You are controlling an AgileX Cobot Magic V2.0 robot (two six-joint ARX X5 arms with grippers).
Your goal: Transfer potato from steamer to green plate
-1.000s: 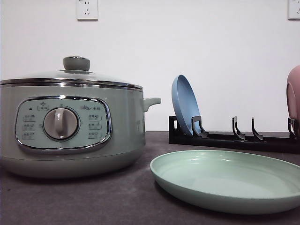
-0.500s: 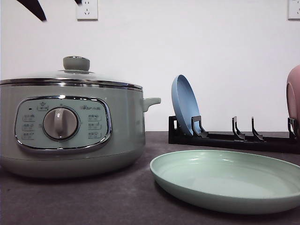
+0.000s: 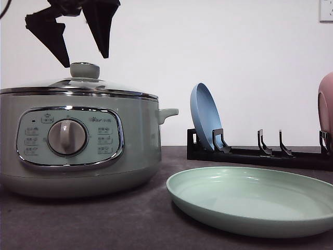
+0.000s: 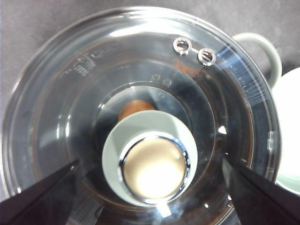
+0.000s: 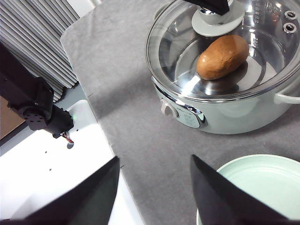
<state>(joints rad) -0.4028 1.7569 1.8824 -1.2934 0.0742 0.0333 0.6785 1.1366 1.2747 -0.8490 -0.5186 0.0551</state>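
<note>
On your left, the left gripper [image 3: 83,54] hung just above the steamer [image 3: 78,140], jaws spread wide with the lid's knob [image 3: 85,70] right below the gap and neither finger touching it. From the left wrist you looked straight down on that knob [image 4: 150,161], a finger on each side and apart from it, and a sliver of the potato [image 4: 135,108] showed through the glass beyond it. The lid [image 5: 225,51] was on, and the potato [image 5: 222,57] lay inside the pot under the glass, below your jaws. Moving right, the green plate [image 3: 255,200] sat bare on the table [image 3: 104,219] just beside the steamer. Your right gripper [image 5: 154,197] hovered high near the plate [image 5: 253,187], jaws apart, holding nothing. Behind, a blue plate [image 3: 205,117] stood in the rack [image 3: 260,153].
</note>
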